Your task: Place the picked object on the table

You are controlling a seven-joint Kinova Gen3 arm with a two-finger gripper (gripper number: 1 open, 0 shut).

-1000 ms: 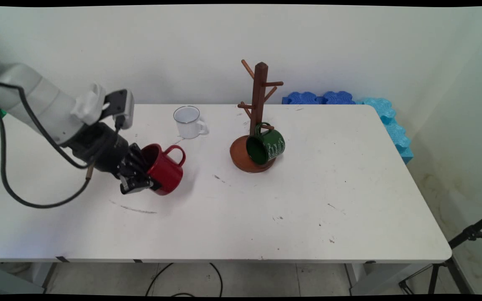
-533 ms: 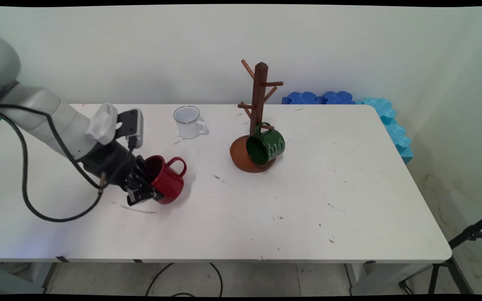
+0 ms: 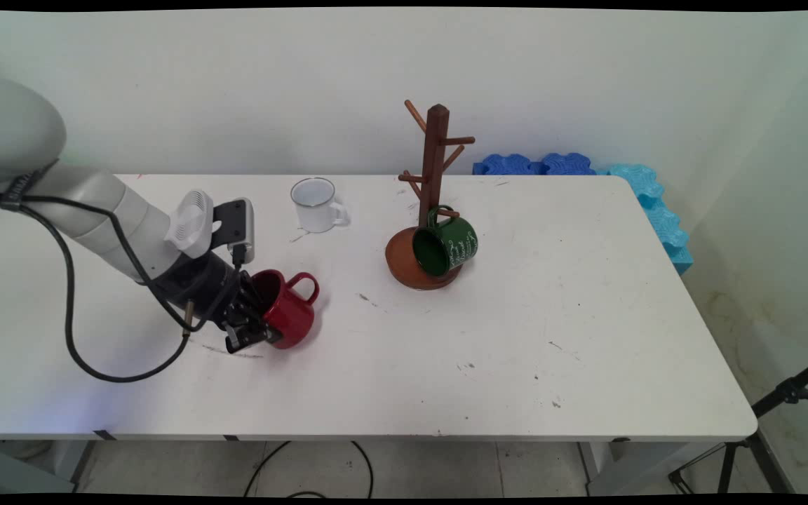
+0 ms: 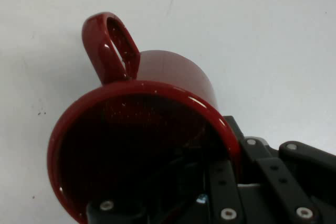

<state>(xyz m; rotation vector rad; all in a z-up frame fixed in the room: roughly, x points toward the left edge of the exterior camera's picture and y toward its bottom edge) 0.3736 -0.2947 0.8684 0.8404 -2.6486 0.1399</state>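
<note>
1. Red mug (image 3: 290,317), tilted, on the table's (image 3: 446,365) left part, clamped at its rim by the gripper (image 3: 253,330).
2. Looks glazed, rigid, likely slippery and breakable; rim wall grip suits it, handle (image 4: 111,45) free.

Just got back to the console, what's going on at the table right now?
The gripper is shut on the red mug by its rim, one jaw inside, holding it tilted low over the left of the table. A green mug hangs on the wooden mug tree; a white mug stands behind.
</note>
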